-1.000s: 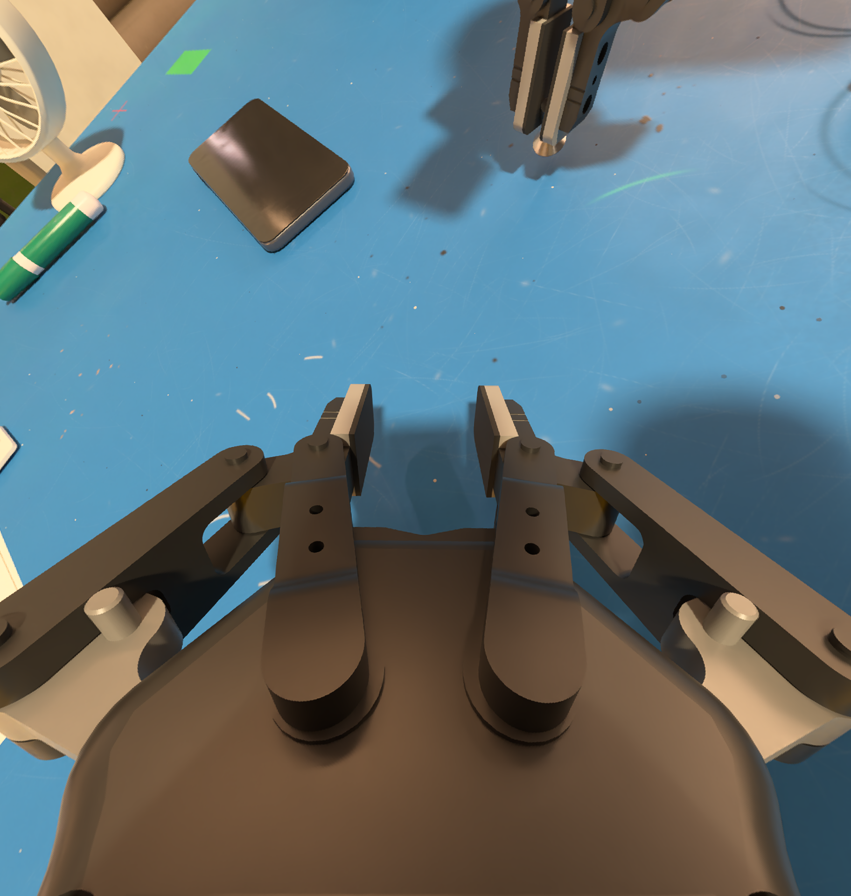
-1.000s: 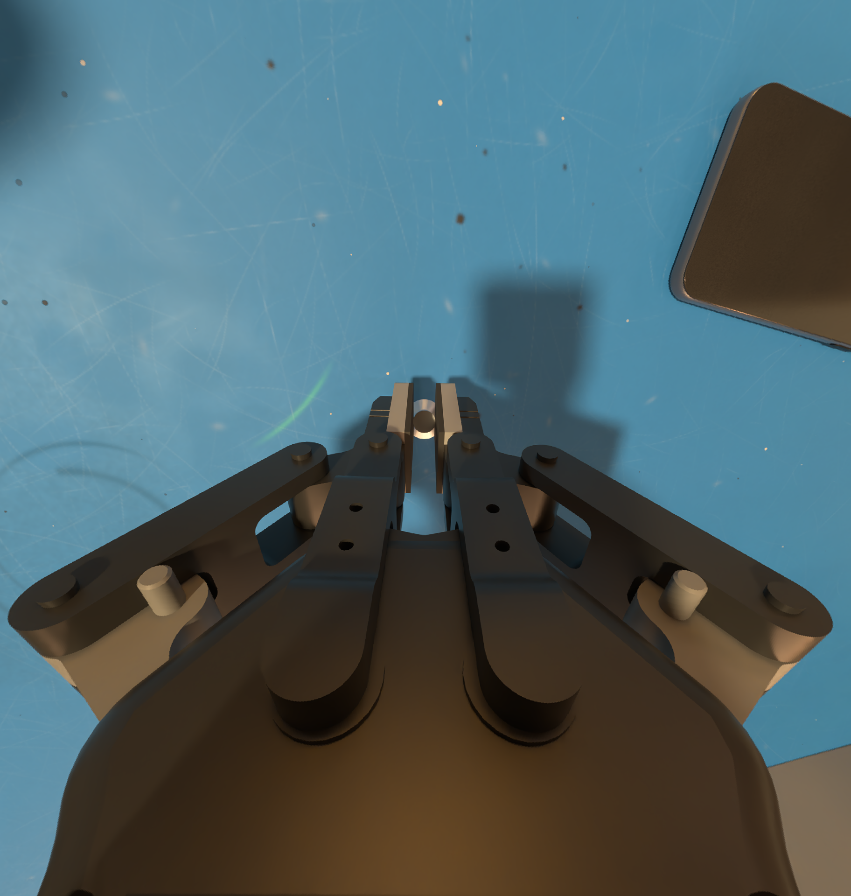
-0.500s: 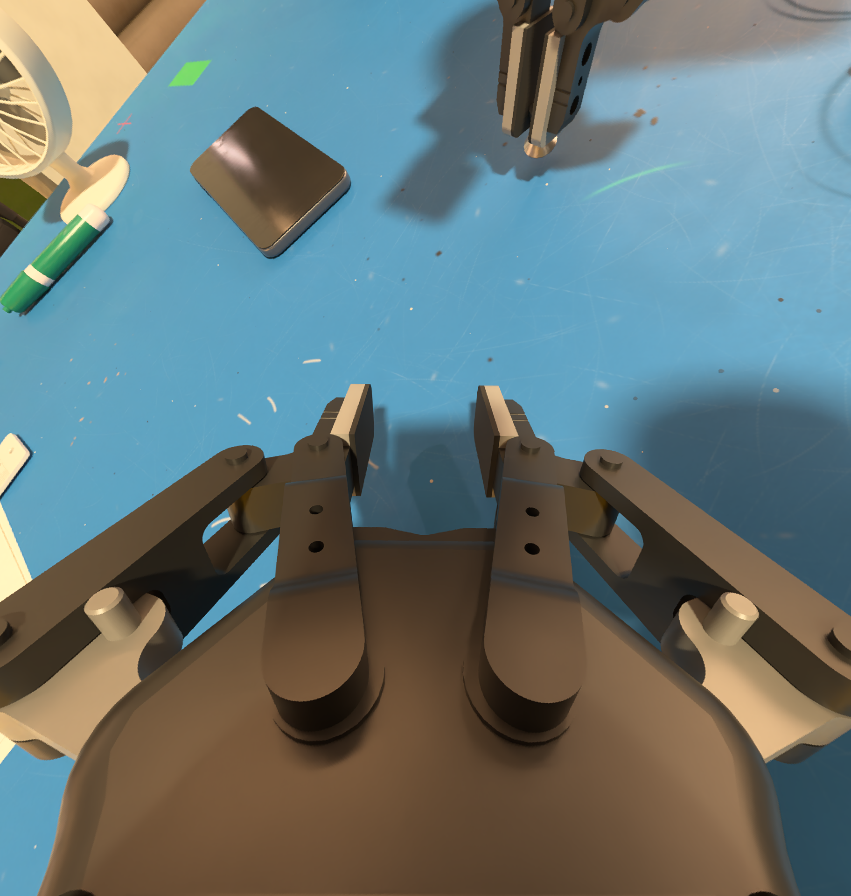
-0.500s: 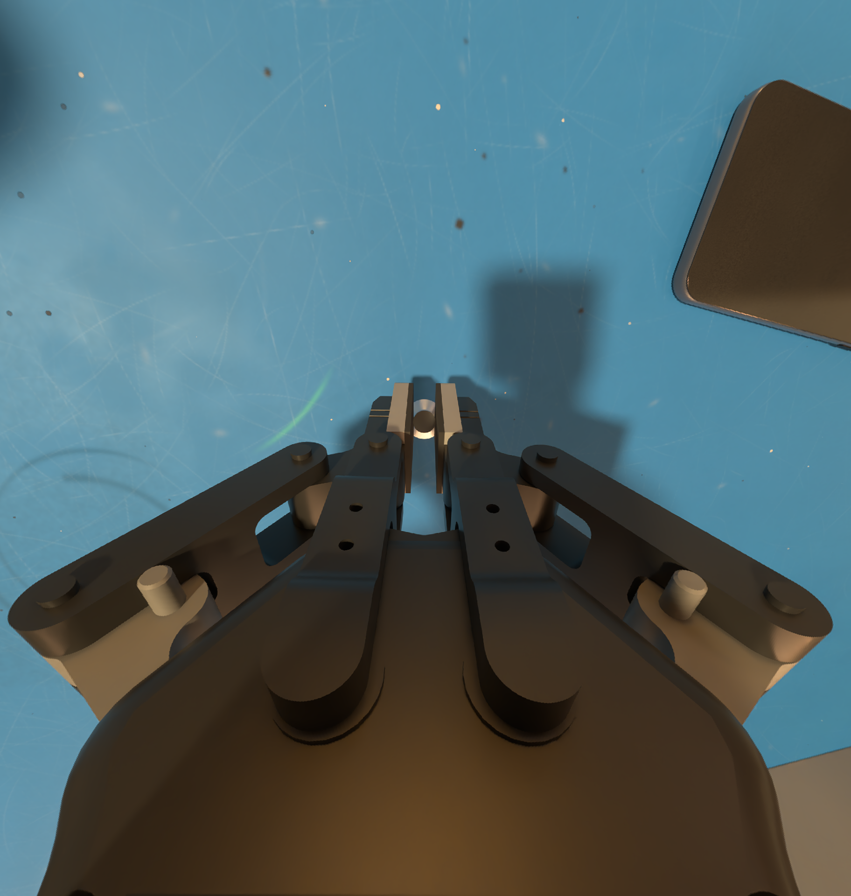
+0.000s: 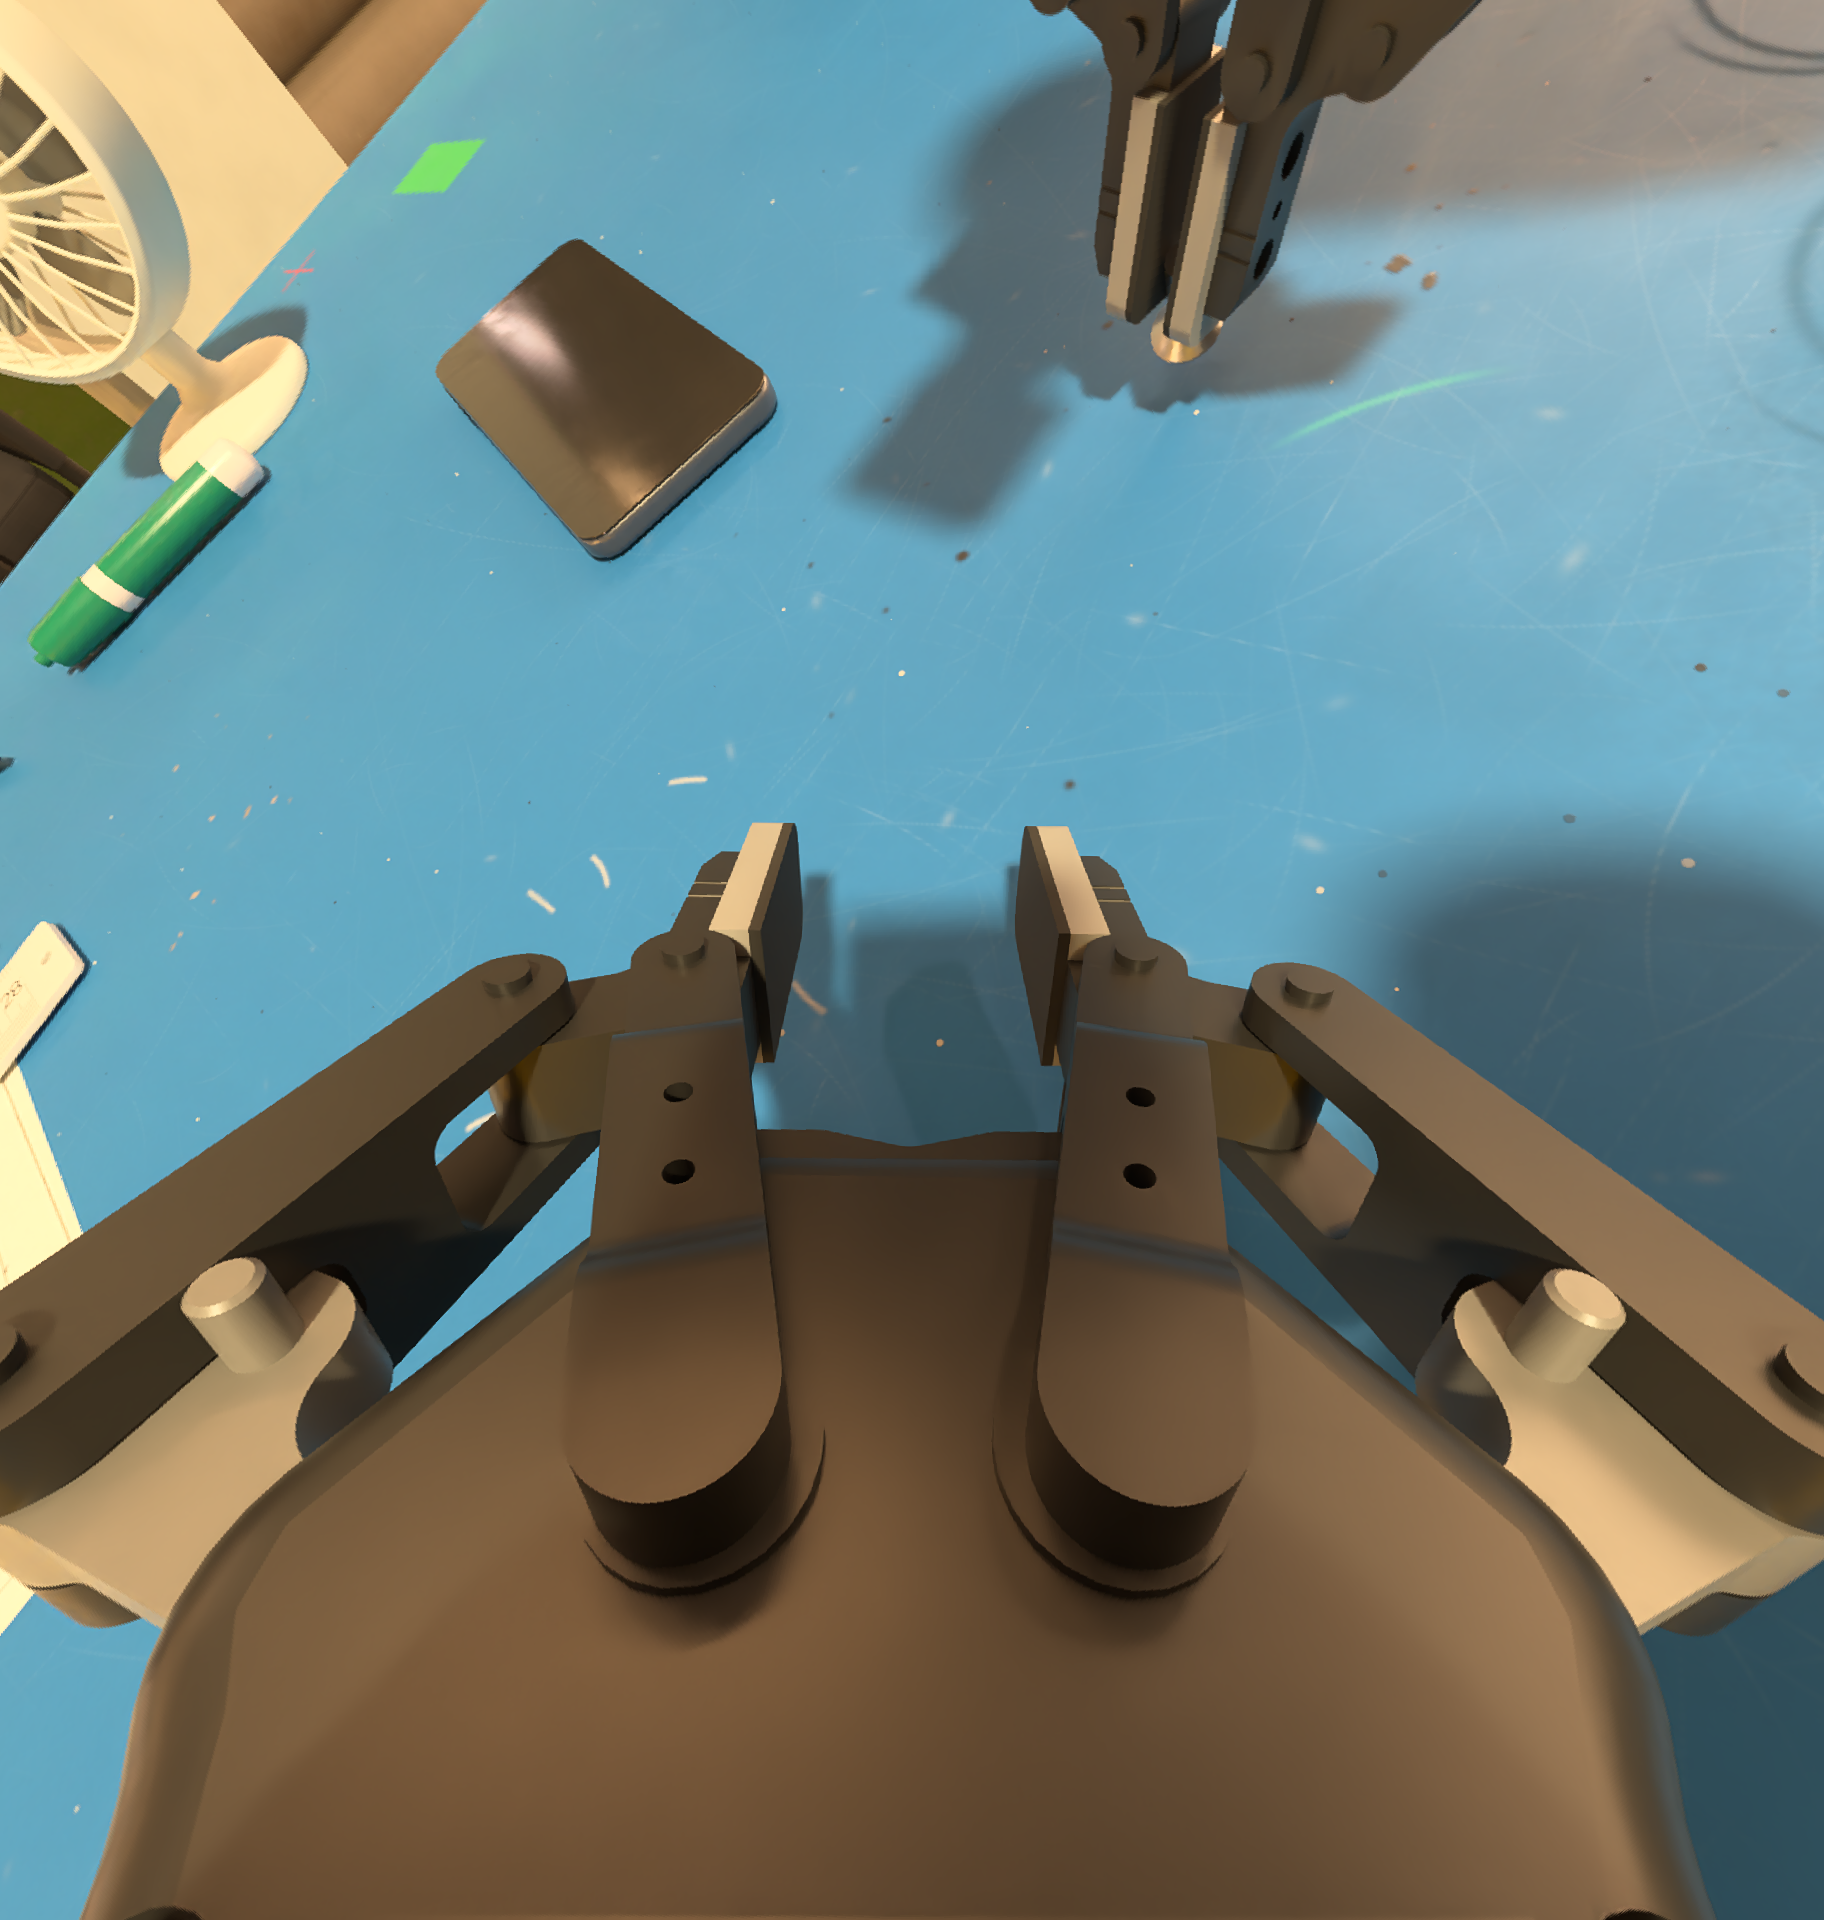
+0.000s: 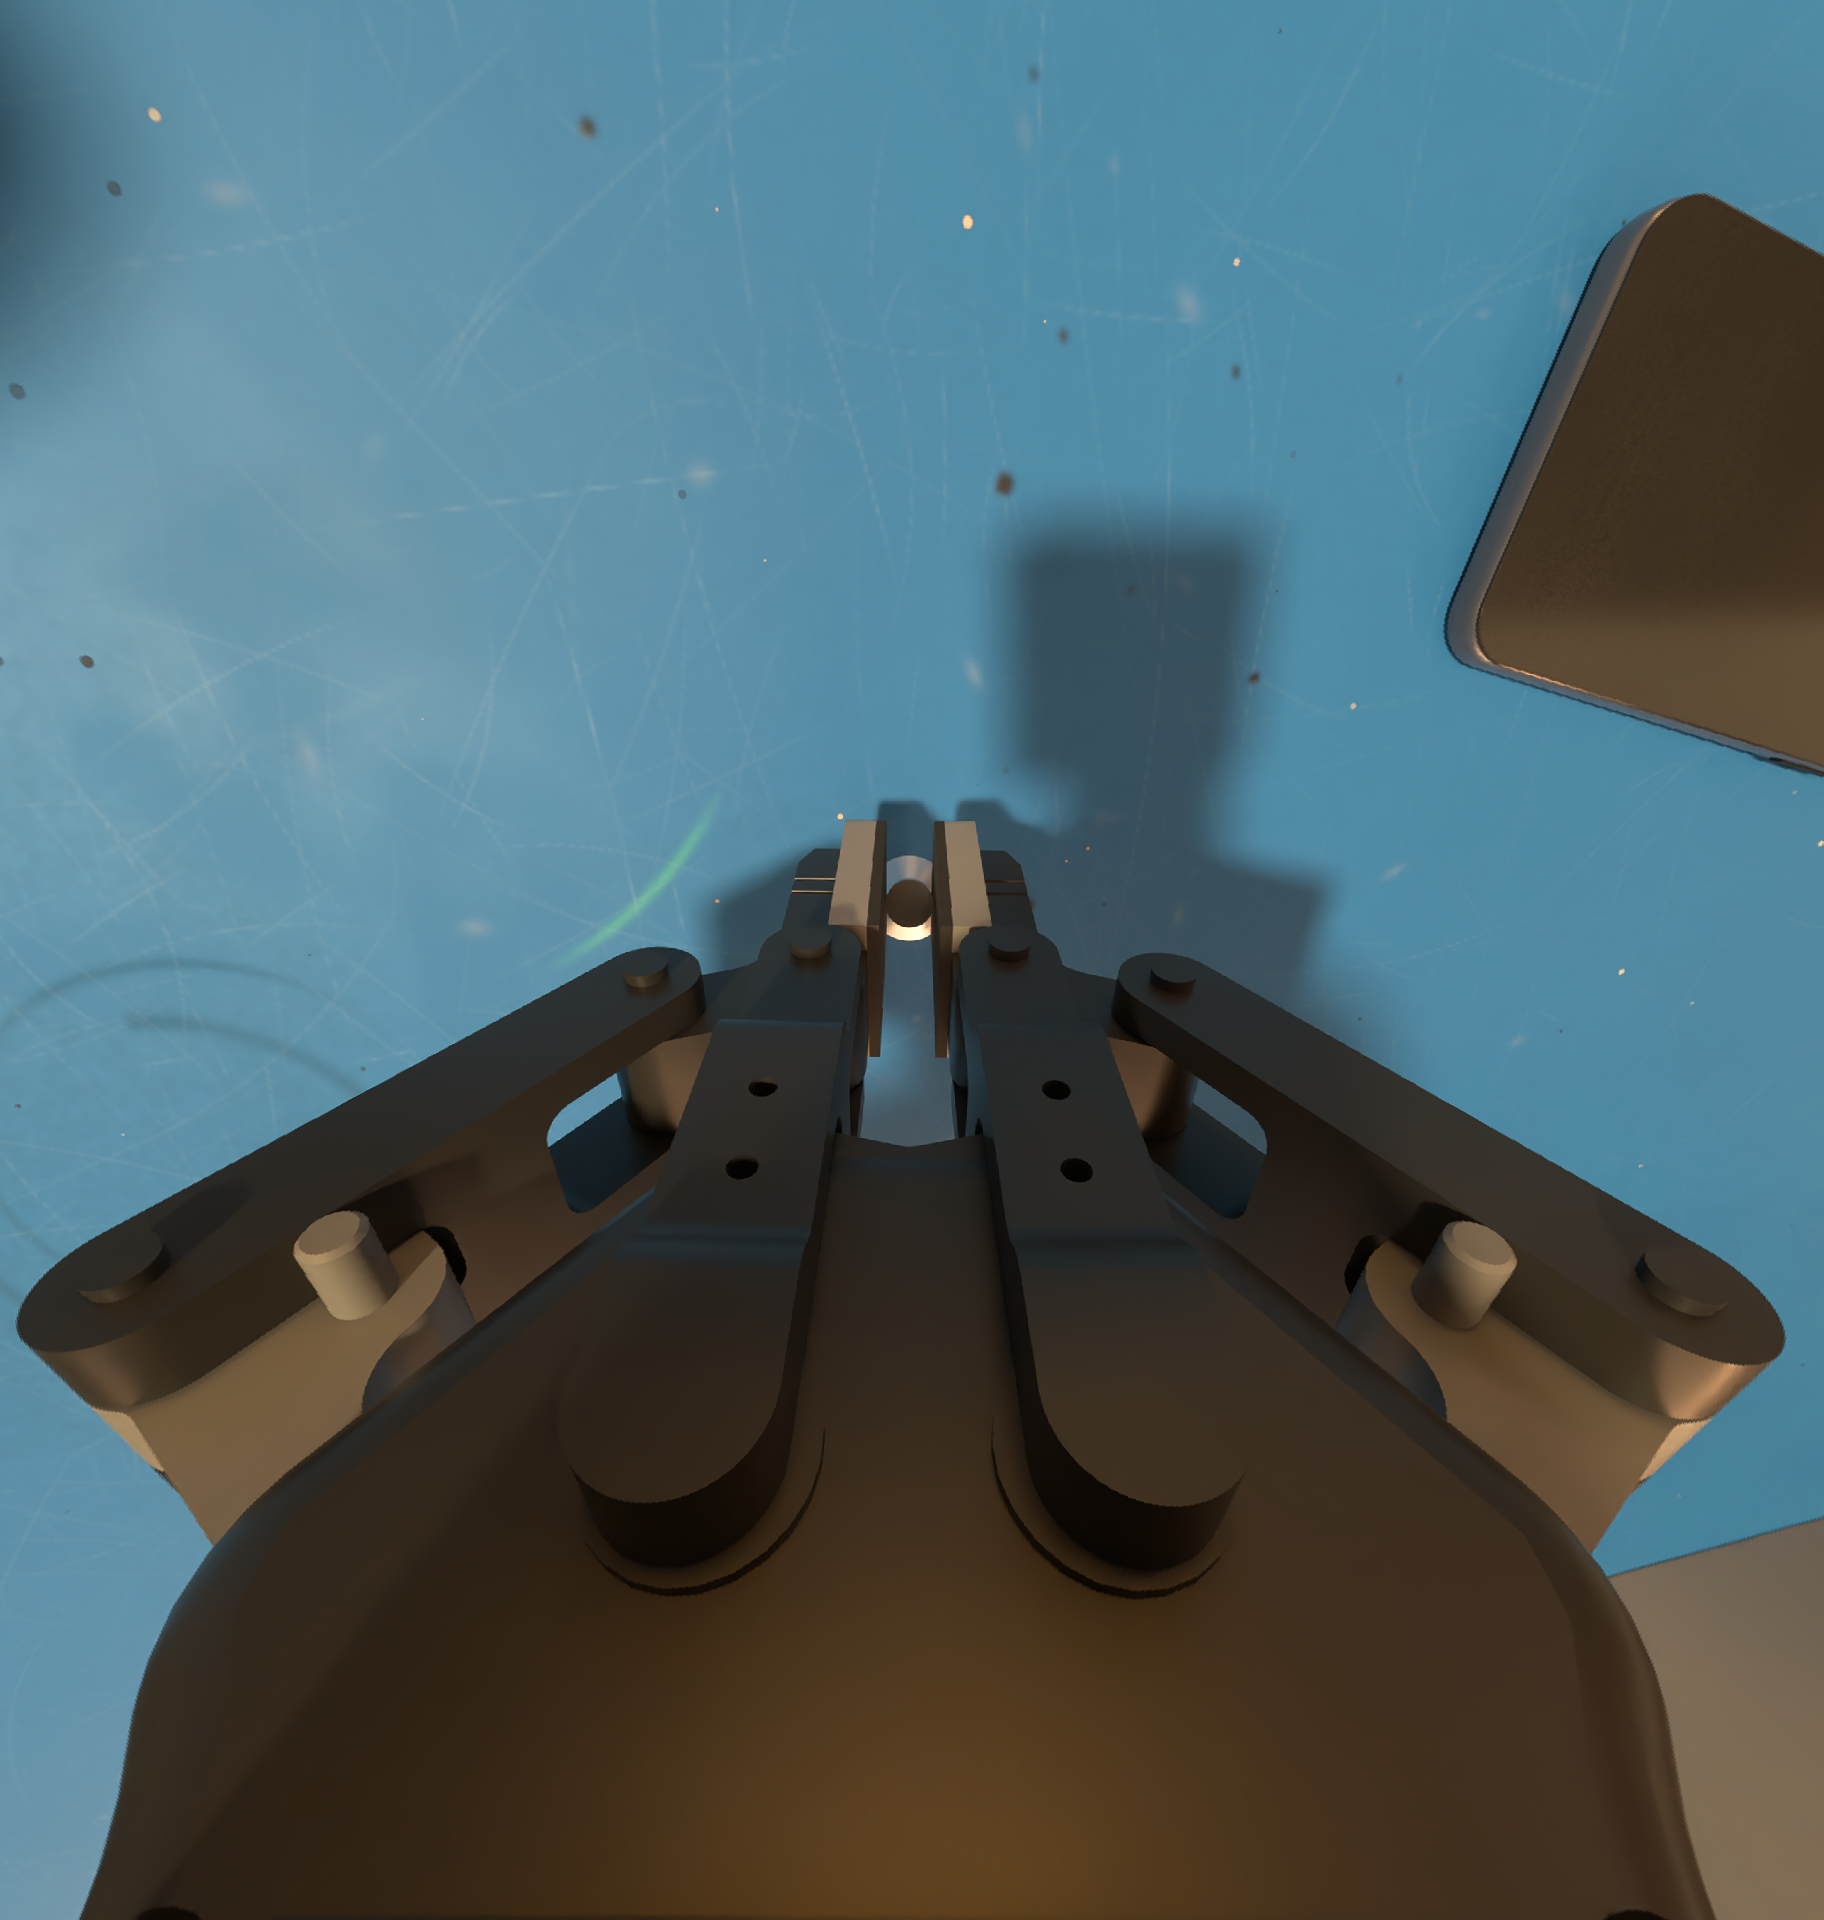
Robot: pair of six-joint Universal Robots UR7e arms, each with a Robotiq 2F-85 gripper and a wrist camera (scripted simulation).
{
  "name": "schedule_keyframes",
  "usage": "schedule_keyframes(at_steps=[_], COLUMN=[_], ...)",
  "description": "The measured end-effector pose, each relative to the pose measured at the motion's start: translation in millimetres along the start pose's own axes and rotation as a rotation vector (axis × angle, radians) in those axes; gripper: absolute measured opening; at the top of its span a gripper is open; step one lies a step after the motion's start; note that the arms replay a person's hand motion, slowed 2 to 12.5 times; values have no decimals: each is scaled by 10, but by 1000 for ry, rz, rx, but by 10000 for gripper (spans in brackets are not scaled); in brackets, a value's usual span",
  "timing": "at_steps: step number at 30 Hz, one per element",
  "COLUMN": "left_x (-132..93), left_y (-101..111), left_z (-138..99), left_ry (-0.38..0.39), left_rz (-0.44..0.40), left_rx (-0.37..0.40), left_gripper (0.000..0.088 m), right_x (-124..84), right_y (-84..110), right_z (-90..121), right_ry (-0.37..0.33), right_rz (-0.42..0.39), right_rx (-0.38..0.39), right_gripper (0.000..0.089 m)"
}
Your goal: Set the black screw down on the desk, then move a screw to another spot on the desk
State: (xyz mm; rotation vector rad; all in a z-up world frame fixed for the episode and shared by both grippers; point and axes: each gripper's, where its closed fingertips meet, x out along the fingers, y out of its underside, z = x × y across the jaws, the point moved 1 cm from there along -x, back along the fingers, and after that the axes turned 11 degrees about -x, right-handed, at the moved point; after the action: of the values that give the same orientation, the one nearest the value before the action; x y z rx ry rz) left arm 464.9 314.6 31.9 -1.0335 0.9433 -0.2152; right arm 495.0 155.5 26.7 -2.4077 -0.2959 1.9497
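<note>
At the blue desk's (image 5: 991,644) left edge stand a white fan (image 5: 46,187) and a green marker (image 5: 144,561), a dark slab (image 5: 607,395) beside them. The left gripper (image 5: 908,935) hangs empty, fingers apart. Farther right, the right gripper (image 6: 906,914) is clamped on a silvery screw (image 6: 908,904), its head at the desk; only the left wrist view shows the fan.

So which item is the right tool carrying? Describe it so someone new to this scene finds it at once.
Start at the blue desk and find the dark square slab lying on it. To the slab's right, the right tool points down, shut on a small screw. It is the only pale, metallic item there, its round end poking out below the fingertips just above the desk.
</note>
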Motion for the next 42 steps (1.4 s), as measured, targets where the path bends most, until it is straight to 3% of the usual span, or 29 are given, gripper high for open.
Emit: schedule_keyframes(at_steps=[12,42], left_x=[7,25], left_y=[-3,17], left_z=[17,5], left_ry=[4,-15], left_rz=[1,14], left_rx=[-22,12], left_gripper=[379,379], right_x=[3,0], right_y=[-5,-14], right_z=[5,-9], right_ry=[12,31], right_rz=[14,14], right_rx=[-6,-18], right_gripper=[79,79])
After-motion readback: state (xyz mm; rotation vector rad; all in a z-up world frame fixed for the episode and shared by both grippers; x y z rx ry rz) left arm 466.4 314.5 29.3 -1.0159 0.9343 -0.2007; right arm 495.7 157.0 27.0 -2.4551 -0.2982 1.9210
